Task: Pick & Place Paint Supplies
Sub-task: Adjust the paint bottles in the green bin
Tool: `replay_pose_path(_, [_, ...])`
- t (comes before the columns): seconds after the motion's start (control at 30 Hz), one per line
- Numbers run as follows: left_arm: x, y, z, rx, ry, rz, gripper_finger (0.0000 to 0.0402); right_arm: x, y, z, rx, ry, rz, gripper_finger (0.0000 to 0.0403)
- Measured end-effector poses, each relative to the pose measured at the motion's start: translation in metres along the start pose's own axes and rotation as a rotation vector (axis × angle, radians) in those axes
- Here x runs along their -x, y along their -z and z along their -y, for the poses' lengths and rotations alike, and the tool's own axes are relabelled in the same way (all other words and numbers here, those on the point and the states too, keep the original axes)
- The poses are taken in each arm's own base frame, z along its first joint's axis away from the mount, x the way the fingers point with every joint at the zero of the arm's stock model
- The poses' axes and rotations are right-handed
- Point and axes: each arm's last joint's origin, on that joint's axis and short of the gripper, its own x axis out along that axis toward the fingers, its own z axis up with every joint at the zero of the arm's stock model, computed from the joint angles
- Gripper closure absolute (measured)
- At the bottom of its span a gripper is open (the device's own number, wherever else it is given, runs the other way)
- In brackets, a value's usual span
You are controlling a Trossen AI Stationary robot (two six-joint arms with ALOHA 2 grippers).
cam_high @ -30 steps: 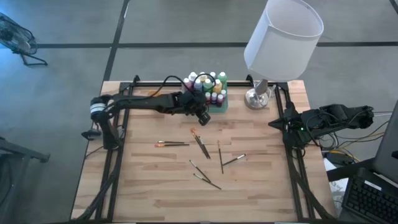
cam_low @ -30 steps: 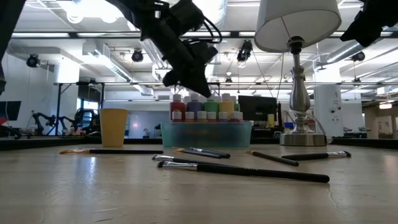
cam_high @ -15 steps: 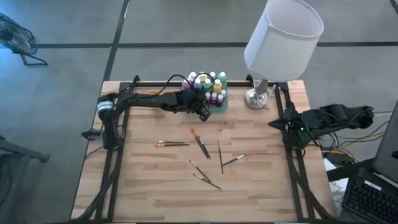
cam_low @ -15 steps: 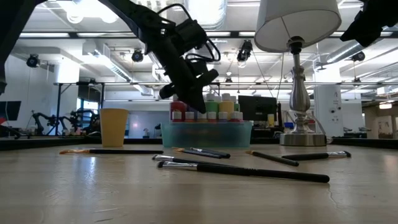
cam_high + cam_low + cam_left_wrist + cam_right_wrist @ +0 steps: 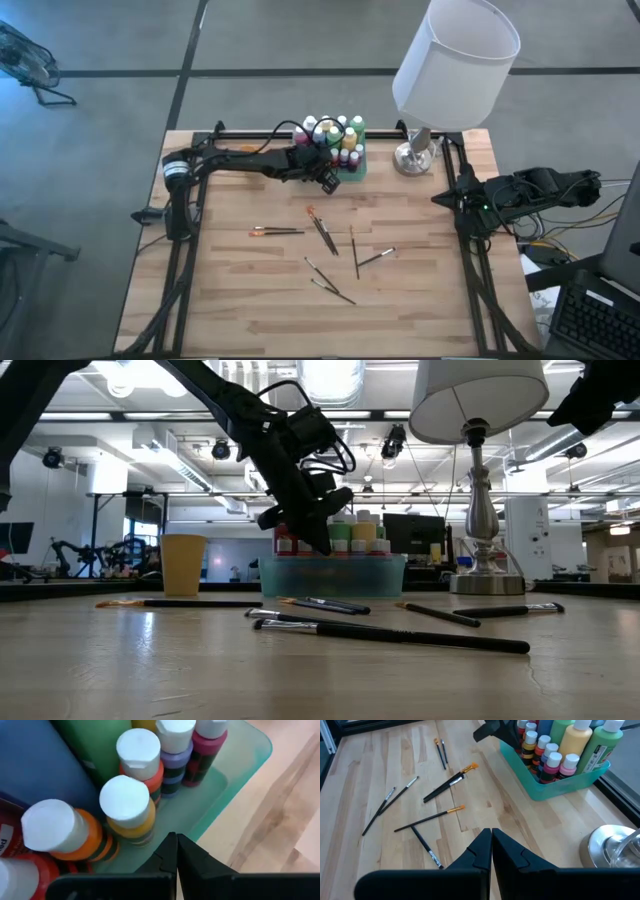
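Paint bottles [image 5: 336,140] stand packed upright in the green tray [image 5: 354,172] at the far middle of the table [image 5: 240,300], just left of the lamp base [image 5: 415,157]; the brushes [image 5: 322,232] lie scattered flat on the bare wood nearer the middle, well apart from the tray; one orange-tipped brush [image 5: 276,231] lies furthest left.

Handling, as judged: the bottles are small, rigid plastic, light, with smooth sides and pale caps [image 5: 136,747]; they are crowded cap to cap, so a grip is best taken from above on the cap or neck of an outer bottle, where the fingers can pass; a squeeze on the body risks slipping and toppling neighbours. The brushes are thin, stiff and very light; they lie flush on the wood and are likely to roll; the best hold is across the handle near its middle, clear of the bristles.

Left gripper [image 5: 325,181] sits at the near-left corner of the tray, low against the bottles; its jaws are clenched tip to tip with nothing between them; in the wrist view the tips hang over the tray rim beside a yellow bottle [image 5: 127,815], touching no bottle that can be seen.

Right gripper [image 5: 491,842] waits at the right edge of the table; jaws pressed together, empty.
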Motion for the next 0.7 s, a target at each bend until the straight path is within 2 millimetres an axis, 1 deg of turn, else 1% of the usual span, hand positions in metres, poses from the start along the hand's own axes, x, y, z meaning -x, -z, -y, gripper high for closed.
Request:
replay_pose_path(0.27, [-0.002, -0.004, -0.002, 0.015, -0.026, 0.049, 0.0398, 0.000, 0.000, 0.000, 0.000, -0.001, 0.000, 0.0394])
replay_pose_path(0.7, [-0.004, -0.008, -0.013, 0.041, -0.059, 0.057, 0.0399, 0.000, 0.000, 0.000, 0.000, -0.001, 0.000, 0.0394])
